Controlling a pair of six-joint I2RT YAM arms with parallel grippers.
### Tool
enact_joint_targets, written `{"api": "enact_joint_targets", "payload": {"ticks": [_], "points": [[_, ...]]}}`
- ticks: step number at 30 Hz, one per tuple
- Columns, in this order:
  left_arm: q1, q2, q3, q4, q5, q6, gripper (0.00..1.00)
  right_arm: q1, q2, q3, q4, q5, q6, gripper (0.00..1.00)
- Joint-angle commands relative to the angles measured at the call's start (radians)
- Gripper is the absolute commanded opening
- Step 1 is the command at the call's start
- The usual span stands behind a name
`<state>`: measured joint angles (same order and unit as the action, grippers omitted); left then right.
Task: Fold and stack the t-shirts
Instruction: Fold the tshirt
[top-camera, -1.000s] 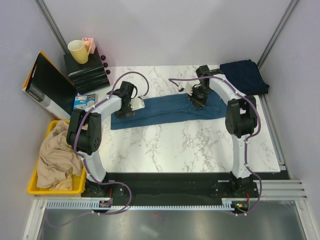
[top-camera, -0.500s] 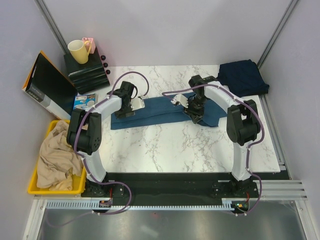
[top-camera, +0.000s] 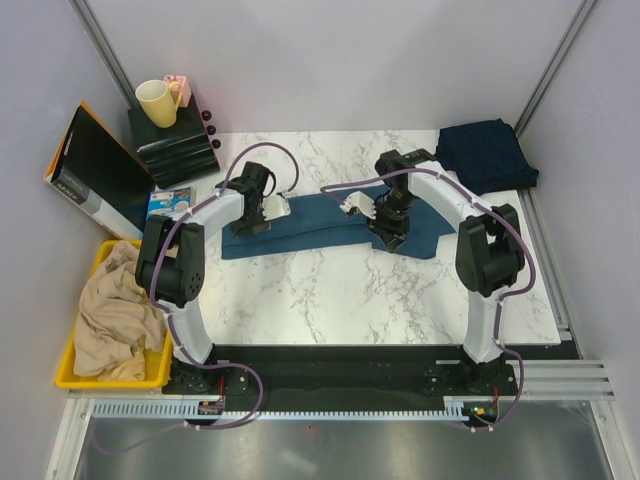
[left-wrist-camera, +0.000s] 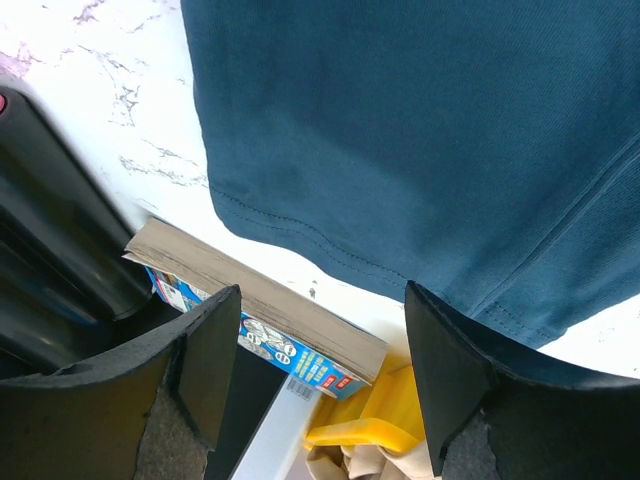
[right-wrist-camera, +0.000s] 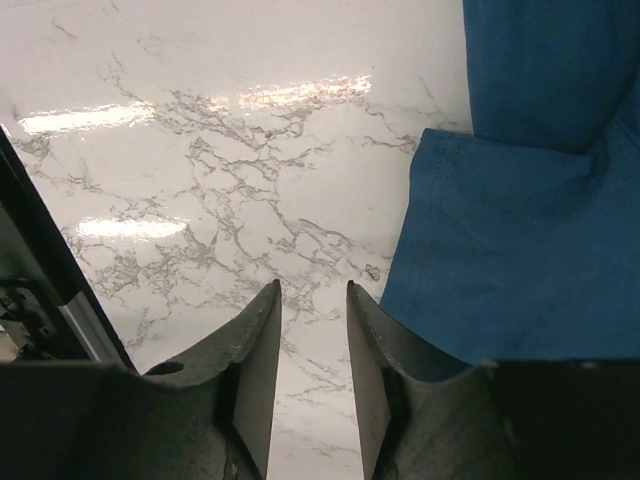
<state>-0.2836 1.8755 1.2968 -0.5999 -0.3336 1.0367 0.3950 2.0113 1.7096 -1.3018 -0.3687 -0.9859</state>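
Starting at the far left: yellow bin (top-camera: 68, 372) off the table's edge, heaped with beige cloth (top-camera: 112, 318). Behind it a black box (top-camera: 95, 172) leans, and a yellow cup (top-camera: 154, 102) sits on a black stack (top-camera: 172, 145). Blue booklet (top-camera: 170, 205) lies at the marble table's (top-camera: 330, 300) left rim.

My left gripper (top-camera: 250, 222) sits low over the left end of the steel-blue t-shirt (top-camera: 325, 222). Left wrist view: my left gripper (left-wrist-camera: 320, 300) has its jaws spread wide, nothing between them. The shirt (left-wrist-camera: 420, 130) fills the upper field, stitched hem running diagonally. The booklet (left-wrist-camera: 262, 332) and a corner of the bin (left-wrist-camera: 368, 436) show below the hem.

The steel-blue t-shirt lies as a long folded band across the table's middle, left to right, its right part wider and rumpled.

My right gripper (top-camera: 388, 236) hovers over the shirt's near edge, toward its right end. Right wrist view: my right gripper (right-wrist-camera: 312, 292) has its jaws parted by only a narrow slit, bare marble (right-wrist-camera: 200, 200) visible through it, no cloth in the gap. Shirt (right-wrist-camera: 520, 250) lies just to the right, a folded layer on top of another; its edge runs under my right finger.

Far right back corner: navy t-shirt (top-camera: 487, 155), bunched, well apart from both grippers.
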Motion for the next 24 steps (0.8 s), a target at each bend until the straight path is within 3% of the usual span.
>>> {"api": "enact_joint_targets", "payload": {"ticks": [1, 3, 5, 8, 11, 15, 24], "points": [[-0.005, 0.007, 0.042, 0.005, 0.015, -0.017, 0.73, -0.011, -0.063, -0.016, 0.141, 0.06, 0.074, 0.19], [-0.005, 0.005, 0.044, 0.008, 0.019, -0.018, 0.72, -0.033, -0.06, -0.05, 0.246, 0.163, 0.146, 0.01], [-0.005, 0.005, 0.039, 0.006, 0.019, -0.014, 0.69, -0.047, -0.014, -0.045, 0.358, 0.268, 0.187, 0.0], [-0.002, 0.01, 0.029, 0.014, 0.027, 0.005, 0.63, -0.077, 0.09, 0.045, 0.372, 0.313, 0.219, 0.0], [0.0, 0.031, 0.015, 0.044, 0.022, 0.038, 0.44, -0.105, 0.164, 0.122, 0.374, 0.326, 0.222, 0.0], [0.006, 0.108, 0.039, 0.081, 0.001, 0.068, 0.29, -0.116, 0.219, 0.162, 0.384, 0.347, 0.214, 0.0], [0.006, 0.243, 0.053, 0.101, -0.036, 0.146, 0.19, -0.123, 0.285, 0.159, 0.429, 0.363, 0.222, 0.0]]}}
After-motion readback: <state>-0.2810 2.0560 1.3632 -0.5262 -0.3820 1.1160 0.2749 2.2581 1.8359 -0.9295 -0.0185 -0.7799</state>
